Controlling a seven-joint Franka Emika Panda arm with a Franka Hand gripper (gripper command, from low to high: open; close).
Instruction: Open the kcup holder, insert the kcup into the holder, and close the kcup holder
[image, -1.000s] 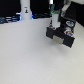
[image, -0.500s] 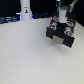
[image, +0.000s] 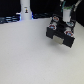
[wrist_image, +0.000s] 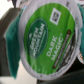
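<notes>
Far left of exterior view: white bottle-shaped post (image: 25, 8), well apart from action. Right: gripper (image: 62, 23) over black kcup holder (image: 61, 36), pinching kcup (wrist_image: 46, 37), pod blurry from that camera. Wrist view clearly shows green foil lid. Probably light, thin-walled, crushable; grip sides gently, not foil.

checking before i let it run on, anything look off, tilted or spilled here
Nothing stands out. The kcup fills the wrist view, its green lid intact. The tool sits over the kcup holder on the white table; no spill shows.
</notes>
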